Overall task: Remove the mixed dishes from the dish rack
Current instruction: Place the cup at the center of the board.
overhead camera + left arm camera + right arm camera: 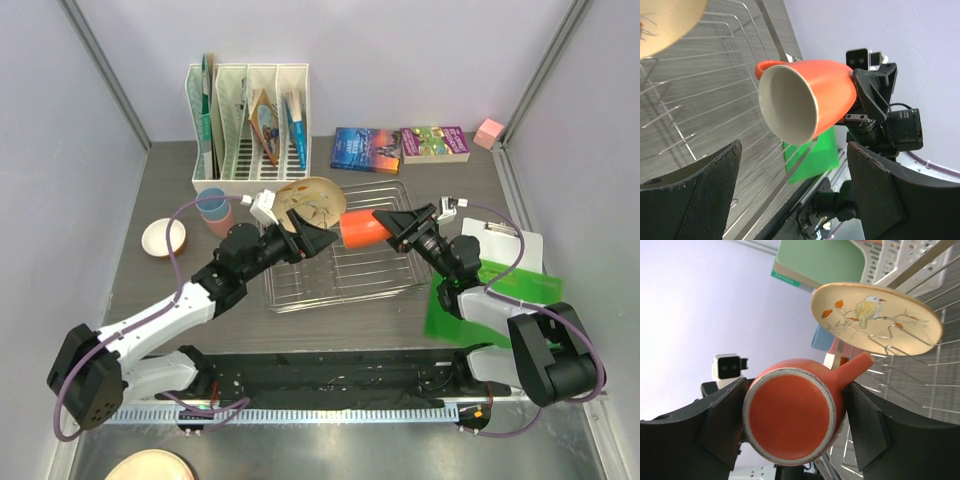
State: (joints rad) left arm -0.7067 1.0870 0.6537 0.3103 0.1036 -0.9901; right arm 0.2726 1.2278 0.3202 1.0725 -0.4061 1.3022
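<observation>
**Two grippers, one mug: a hand-over above the rack**

Both fingers of the right gripper (792,422) are clamped on the base of the orange mug (805,100). The mug lies sideways in the air over the dish rack (340,285), its mouth turned toward the other arm. That pose looks chosen for a pass: the white inside and rim face the left gripper (318,240), whose jaws stand wide apart with nothing between them, just short of the mug. Behind them the beige plate (312,200) sits in the rack's far-left corner. Off the rack to the left are the pink cup (216,220), the grey-blue cup (211,198) and the small white bowl (163,237), apparently already unloaded.
</observation>
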